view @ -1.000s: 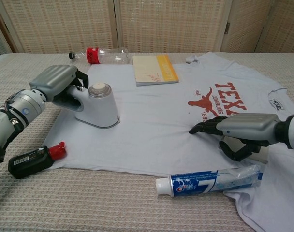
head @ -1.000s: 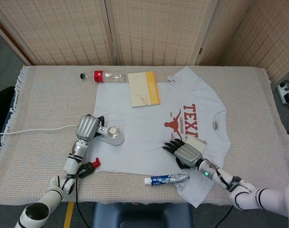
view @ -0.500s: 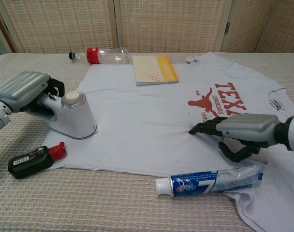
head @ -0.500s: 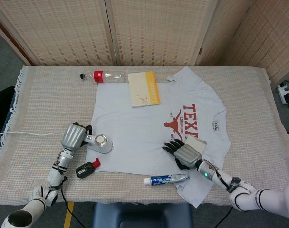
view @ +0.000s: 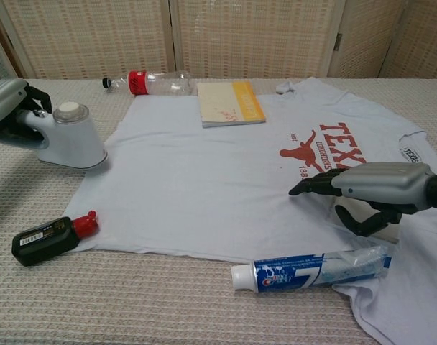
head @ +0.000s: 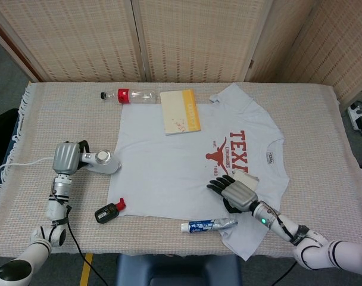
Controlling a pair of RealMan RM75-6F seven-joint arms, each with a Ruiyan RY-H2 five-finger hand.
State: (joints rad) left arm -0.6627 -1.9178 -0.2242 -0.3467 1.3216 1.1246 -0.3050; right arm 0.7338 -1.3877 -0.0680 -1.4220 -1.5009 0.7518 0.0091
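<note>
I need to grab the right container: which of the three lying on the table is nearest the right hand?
The blue-and-white toothpaste tube, lying just in front of the right hand. The clear bottle lies at the far edge, the black bottle near the left.

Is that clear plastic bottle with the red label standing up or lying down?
Lying down. The clear plastic bottle with the red label rests on its side on the woven tablecloth, dark cap pointing left, beside the yellow book.
</note>
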